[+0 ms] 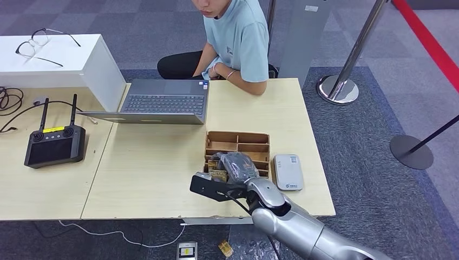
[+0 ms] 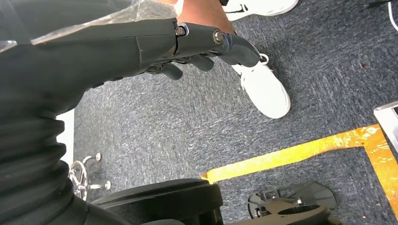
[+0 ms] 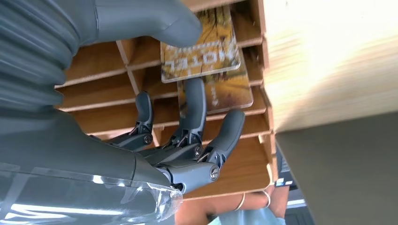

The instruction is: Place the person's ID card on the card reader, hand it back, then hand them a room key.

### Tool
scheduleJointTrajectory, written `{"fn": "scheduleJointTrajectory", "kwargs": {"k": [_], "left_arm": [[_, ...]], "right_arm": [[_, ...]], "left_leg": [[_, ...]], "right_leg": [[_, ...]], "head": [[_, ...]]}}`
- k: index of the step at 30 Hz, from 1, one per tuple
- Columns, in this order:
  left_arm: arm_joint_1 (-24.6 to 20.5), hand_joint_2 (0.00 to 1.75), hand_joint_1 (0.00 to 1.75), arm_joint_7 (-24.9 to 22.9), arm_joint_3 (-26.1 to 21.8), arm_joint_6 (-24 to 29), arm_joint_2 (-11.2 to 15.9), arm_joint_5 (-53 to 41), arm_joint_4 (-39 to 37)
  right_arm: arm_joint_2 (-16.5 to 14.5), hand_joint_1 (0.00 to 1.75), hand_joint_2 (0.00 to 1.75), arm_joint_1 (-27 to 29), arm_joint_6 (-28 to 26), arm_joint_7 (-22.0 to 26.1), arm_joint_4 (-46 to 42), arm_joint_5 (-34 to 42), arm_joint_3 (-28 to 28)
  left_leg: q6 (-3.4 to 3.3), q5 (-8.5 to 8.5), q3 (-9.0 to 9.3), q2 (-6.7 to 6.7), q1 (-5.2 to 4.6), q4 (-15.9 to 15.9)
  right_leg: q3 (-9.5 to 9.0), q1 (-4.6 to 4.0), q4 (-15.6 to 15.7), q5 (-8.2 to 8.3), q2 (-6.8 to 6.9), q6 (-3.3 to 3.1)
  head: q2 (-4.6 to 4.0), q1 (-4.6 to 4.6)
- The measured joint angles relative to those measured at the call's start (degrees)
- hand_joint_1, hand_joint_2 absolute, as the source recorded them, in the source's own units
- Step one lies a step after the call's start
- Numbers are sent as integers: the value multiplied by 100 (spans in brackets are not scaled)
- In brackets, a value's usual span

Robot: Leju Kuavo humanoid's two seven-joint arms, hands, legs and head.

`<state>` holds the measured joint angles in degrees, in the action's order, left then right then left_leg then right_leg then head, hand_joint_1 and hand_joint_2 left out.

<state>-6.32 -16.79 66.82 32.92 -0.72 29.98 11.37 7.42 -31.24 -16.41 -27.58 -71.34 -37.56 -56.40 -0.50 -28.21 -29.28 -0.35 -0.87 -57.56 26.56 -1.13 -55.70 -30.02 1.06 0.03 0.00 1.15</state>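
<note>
Two room key cards (image 3: pixel 206 56) under the right hand's (image 1: pixel 236 167) spread fingers (image 3: pixel 195 101), in the wooden tray (image 1: pixel 238 142) near the table's (image 1: pixel 151 173) front edge.

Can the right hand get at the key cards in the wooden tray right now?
Probably yes. The right hand is already over the wooden tray, thumb and fingers on either side of the key cards, with nothing between them. Whether it has a grip yet is unclear.
</note>
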Motion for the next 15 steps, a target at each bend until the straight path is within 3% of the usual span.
{"fn": "scheduleJointTrajectory", "kwargs": {"k": [11,12,15], "left_arm": [[1,175,0,11,1,2,-4,1,0],[1,175,0,11,1,1,-4,1,0],[0,175,0,11,1,1,-4,1,0]], "right_arm": [[-20,79,175,36,79,-52,-29,-93,-62],[-21,86,175,41,87,-54,-29,-103,-70],[-23,135,175,53,98,-55,-29,-107,-82]], "left_leg": [[0,0,-1,0,0,0],[0,0,-1,0,0,0],[0,0,-1,0,0,0]], "right_leg": [[1,0,0,0,0,0],[1,0,0,0,0,0],[1,0,0,0,0,0]], "head": [[0,1],[-1,1],[-1,0]]}}
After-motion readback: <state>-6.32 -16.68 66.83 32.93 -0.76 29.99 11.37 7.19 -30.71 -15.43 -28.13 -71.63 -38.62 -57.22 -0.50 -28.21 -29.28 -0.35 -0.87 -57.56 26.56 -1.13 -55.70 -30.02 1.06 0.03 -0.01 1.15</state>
